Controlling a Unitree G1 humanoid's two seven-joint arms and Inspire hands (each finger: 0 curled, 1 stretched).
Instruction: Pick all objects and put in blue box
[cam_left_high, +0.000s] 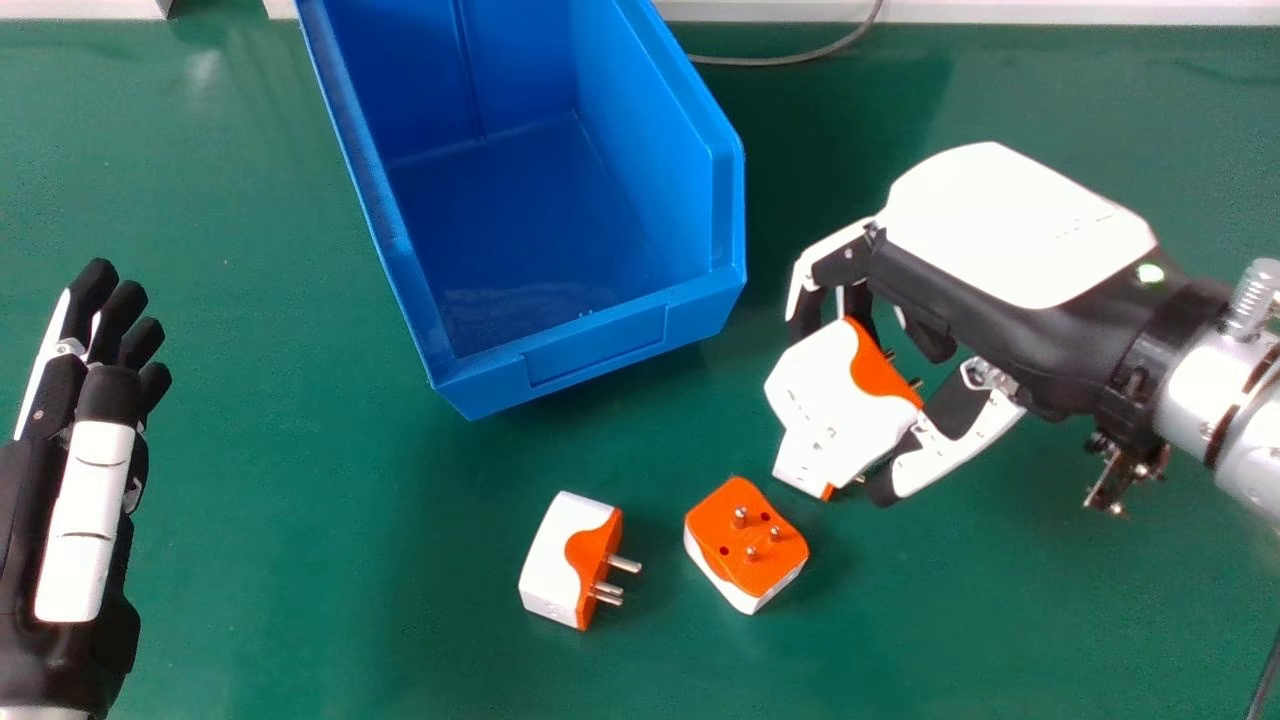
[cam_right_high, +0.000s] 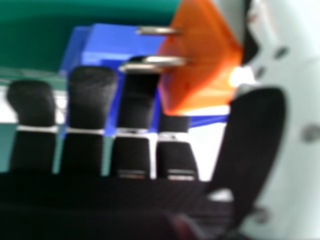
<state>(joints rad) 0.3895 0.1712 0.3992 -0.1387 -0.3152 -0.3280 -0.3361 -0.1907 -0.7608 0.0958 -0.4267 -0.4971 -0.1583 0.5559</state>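
Head view: held plug (cam_left_high: 825, 410), white and orange, sits between thumb and fingers of the right hand (cam_left_high: 1010, 235), near the blue box (cam_left_high: 590, 345) and to its right. Fingers are curled in, narrowed onto the plug; the right hand view shows its metal pins (cam_right_high: 165, 61) sticking out over the fingers.

We judge it light, stiff, hard plastic: won't squash, but the smooth shell may slip or twist if pinched at a corner. We'd hold it across the white body, thumb against one side, fingers opposite, pins kept free. Pins look sturdy, though we'd avoid gripping by them; they could catch on the box rim.

Three more on the green tabletop (cam_left_high: 300, 560), one partly hidden under the held plug, probably same handling. Middle plug (cam_left_high: 748, 548) has its pins up, so we'd take it low by the sides. Left plug (cam_left_high: 565, 560), just beside it, has pins pointing to the view's right; we'd pinch its body, clear of the pins.

Step in hand, we think: carry the held plug over the box's near wall and let go inside. Three to go after that. Left hand (cam_left_high: 85, 520) idle at the view's left edge, fingers extended, holding nothing.
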